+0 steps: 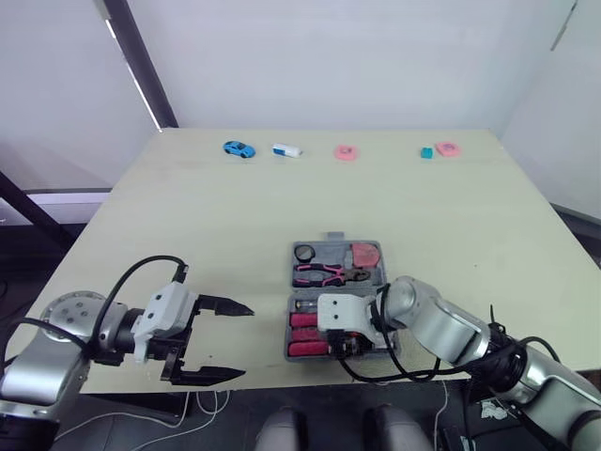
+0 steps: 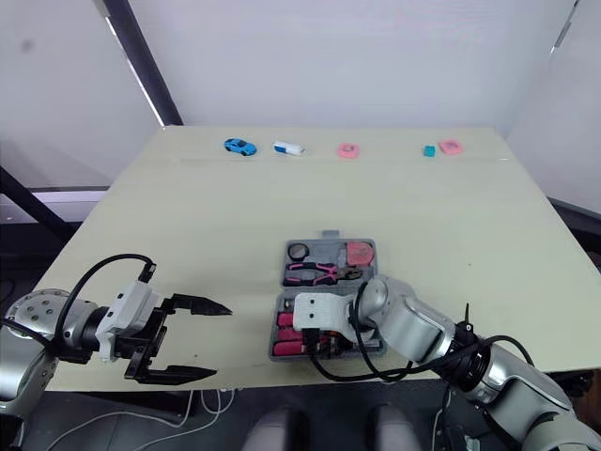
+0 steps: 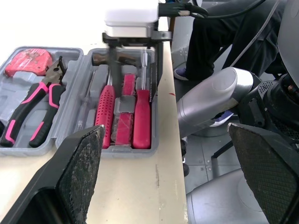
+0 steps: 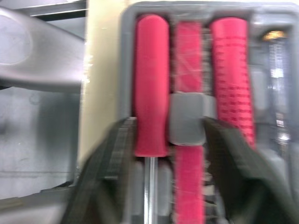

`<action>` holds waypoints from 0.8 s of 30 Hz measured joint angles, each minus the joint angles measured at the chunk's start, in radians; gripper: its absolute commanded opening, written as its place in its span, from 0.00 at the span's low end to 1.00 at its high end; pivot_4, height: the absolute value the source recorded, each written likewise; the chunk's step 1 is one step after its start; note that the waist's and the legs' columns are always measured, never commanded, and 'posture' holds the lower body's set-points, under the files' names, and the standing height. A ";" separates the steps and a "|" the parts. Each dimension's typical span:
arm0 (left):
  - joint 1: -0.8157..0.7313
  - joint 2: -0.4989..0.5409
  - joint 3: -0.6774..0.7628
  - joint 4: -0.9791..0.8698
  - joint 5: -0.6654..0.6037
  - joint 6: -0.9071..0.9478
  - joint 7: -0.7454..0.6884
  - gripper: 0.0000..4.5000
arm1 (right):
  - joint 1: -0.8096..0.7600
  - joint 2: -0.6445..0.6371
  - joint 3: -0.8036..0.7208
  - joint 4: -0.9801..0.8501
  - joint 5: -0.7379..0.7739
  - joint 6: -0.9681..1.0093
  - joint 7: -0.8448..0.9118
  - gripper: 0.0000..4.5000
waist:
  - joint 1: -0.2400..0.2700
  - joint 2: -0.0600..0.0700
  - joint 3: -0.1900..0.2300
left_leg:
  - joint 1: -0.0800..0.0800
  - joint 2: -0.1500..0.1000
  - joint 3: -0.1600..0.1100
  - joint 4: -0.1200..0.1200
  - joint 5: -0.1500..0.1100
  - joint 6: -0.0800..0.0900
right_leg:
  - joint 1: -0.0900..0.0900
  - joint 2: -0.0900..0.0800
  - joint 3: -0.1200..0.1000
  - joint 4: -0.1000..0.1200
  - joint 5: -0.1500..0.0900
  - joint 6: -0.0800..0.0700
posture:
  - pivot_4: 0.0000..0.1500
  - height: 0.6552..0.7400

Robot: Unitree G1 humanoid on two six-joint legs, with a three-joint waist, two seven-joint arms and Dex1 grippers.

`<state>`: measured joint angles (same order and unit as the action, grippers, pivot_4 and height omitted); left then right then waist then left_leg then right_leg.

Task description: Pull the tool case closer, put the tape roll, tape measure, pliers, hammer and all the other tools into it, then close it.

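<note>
The grey tool case point(image 1: 293, 305) lies open at the table's near edge. Its far half holds the black tape roll point(image 1: 303, 252), the red tape measure point(image 1: 364, 254) and the pink-handled pliers point(image 1: 324, 274). In the near half lie a red screwdriver point(image 4: 150, 84) and another red-handled tool point(image 4: 189, 60), with the hammer between them. My right gripper point(image 4: 173, 186) hangs open just over that half, its fingers point(image 4: 117, 172) straddling the screwdriver and the middle tool. Over the table to the left of the case, my left gripper point(image 1: 244, 342) is open and holds nothing.
Along the table's far edge sit a blue toy car point(image 1: 238, 148), a white object point(image 1: 286, 150), two pink objects point(image 1: 346, 152) point(image 1: 447, 148) and a small teal one point(image 1: 426, 152). The case lies close to the near table edge point(image 1: 254, 381).
</note>
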<state>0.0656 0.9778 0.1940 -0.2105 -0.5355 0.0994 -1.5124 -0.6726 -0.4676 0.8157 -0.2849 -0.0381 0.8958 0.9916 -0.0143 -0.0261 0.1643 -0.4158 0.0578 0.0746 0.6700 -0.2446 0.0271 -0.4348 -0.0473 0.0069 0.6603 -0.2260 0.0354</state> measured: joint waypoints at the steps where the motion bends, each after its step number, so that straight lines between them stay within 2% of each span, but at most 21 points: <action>1: 0.000 0.000 0.000 0.000 0.000 0.000 0.000 1.00 | 0.000 0.000 0.000 0.000 0.004 0.003 0.001 0.76 | 0.000 0.000 0.000 | 0.000 0.000 0.000 0.000 0.000 0.000 | 0.000 0.000 0.000 0.000 0.000 0.000 | 1.00 0.99; 5: -0.002 -0.001 0.000 0.000 0.000 0.000 0.000 1.00 | 0.003 -0.006 -0.013 -0.014 0.022 0.010 0.007 0.76 | 0.000 0.000 0.000 | 0.000 0.000 0.000 0.000 0.000 0.000 | 0.000 0.000 0.000 0.000 0.000 0.000 | 1.00 0.99; 7: -0.005 -0.002 -0.001 0.000 0.000 -0.001 0.000 1.00 | 0.009 -0.007 -0.049 -0.024 0.045 0.009 0.011 0.76 | 0.000 0.000 0.000 | 0.000 0.000 0.000 0.000 0.000 0.000 | 0.000 0.000 0.000 0.000 0.000 0.000 | 1.00 0.99; 8: -0.014 -0.005 -0.003 0.003 0.000 -0.004 0.001 1.00 | 0.063 -0.012 -0.121 -0.034 0.090 -0.066 0.021 0.76 | 0.004 0.000 0.000 | 0.000 0.000 -0.001 0.000 0.000 0.000 | 0.000 0.000 -0.001 0.000 0.000 0.000 | 1.00 0.99; 9: -0.014 -0.008 -0.004 0.008 0.000 -0.006 0.002 1.00 | 0.122 -0.026 -0.165 -0.026 0.116 -0.194 0.028 0.61 | 0.005 0.000 0.000 | 0.000 0.000 -0.001 0.000 0.000 0.000 | 0.001 0.000 -0.001 -0.002 0.000 0.000 | 1.00 0.99; 12: -0.016 -0.008 -0.004 0.010 0.000 -0.007 0.002 1.00 | 0.159 -0.061 -0.171 0.013 0.111 -0.351 0.038 0.41 | 0.002 0.000 0.000 | 0.000 0.000 0.000 0.000 0.000 0.000 | 0.001 0.000 -0.001 -0.002 -0.001 0.001 | 1.00 0.99; 14: -0.016 -0.009 -0.004 0.013 0.000 -0.010 0.002 1.00 | 0.197 -0.075 -0.194 0.068 0.104 -0.457 0.042 0.16 | 0.002 -0.001 0.000 | 0.000 0.000 0.000 0.000 0.000 0.000 | 0.001 0.000 -0.001 -0.002 -0.001 0.003 | 1.00 0.99; 16: -0.016 -0.010 -0.004 0.017 0.000 -0.011 0.002 1.00 | 0.212 -0.067 -0.208 0.100 0.107 -0.497 0.042 0.02 | 0.000 -0.001 0.000 | 0.000 0.000 0.000 0.000 0.000 0.000 | 0.001 0.000 -0.001 -0.001 -0.001 0.003 | 1.00 0.99; 24: -0.032 -0.011 -0.007 0.028 0.000 -0.011 0.001 1.00 | 0.253 -0.016 -0.223 0.185 0.106 -0.602 0.047 0.02 | 0.004 -0.001 0.000 | 0.001 0.000 0.000 0.000 0.000 0.000 | 0.001 0.000 0.000 0.000 -0.001 0.002 | 1.00 0.99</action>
<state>0.0340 0.9663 0.1873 -0.1827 -0.5356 0.0885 -1.5116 -0.4194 -0.4841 0.5923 -0.0998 0.0681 0.2943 1.0389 -0.0103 -0.0269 0.1642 -0.4150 0.0576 0.0742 0.6703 -0.2446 0.0272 -0.4334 -0.0470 0.0069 0.6601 -0.2269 0.0370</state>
